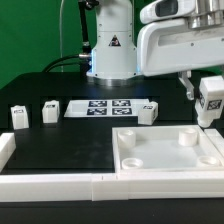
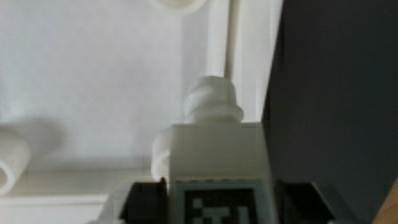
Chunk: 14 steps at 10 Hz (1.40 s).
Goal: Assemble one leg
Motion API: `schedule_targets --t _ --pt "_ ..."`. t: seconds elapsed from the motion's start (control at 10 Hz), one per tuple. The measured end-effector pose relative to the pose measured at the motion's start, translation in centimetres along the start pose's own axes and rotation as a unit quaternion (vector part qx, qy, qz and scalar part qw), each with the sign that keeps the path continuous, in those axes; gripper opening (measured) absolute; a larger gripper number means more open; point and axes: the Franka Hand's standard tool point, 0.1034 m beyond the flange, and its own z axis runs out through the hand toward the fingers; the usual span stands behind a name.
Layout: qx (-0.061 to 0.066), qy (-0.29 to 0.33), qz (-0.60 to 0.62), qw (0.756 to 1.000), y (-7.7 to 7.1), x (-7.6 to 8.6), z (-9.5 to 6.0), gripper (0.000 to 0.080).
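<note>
My gripper (image 1: 205, 90) is shut on a leg (image 1: 211, 105), a small white block with a black-and-white tag, and holds it above the right front corner of the white square panel (image 1: 165, 160). In the wrist view the leg (image 2: 217, 150) sits between the dark fingers (image 2: 153, 203), with its narrow tip pointing at the panel's edge (image 2: 107, 80). A round socket (image 2: 15, 155) shows at the side of that view. Three more legs stand on the black table: two at the exterior view's left (image 1: 18, 117) (image 1: 50, 111) and one near the middle (image 1: 147, 112).
The marker board (image 1: 108, 107) lies flat behind the panel, in front of the arm's base (image 1: 112, 55). A white rim (image 1: 50, 185) runs along the table's front edge and left corner. The panel has round corner sockets (image 1: 185, 138).
</note>
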Motion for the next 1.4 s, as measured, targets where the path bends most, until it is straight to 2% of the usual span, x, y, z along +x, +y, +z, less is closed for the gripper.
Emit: schedule_targets --t 0.2,0.4,0.9,1.0,1.2,1.3,1.4 --pt "0.0 0.019 -0.014 1.0 0.3 2.1 0.8 0.029" --pt "0.001 0.018 -0.028 0.999 0.5 3.3 1.2 0.029" --pt "-0.003 0.05 -0.027 0.998 0.8 3.4 1.3 0.029" --pt "-0.007 0.078 -0.027 0.997 1.0 3.8 1.2 0.029" --pt "-0.008 0.079 -0.027 0.997 1.1 3.5 1.5 0.029" --pt "-0.015 0.134 -0.031 0.99 1.5 4.3 1.2 0.029" --pt "-0.018 0.14 -0.032 0.989 1.8 3.8 1.8 0.029"
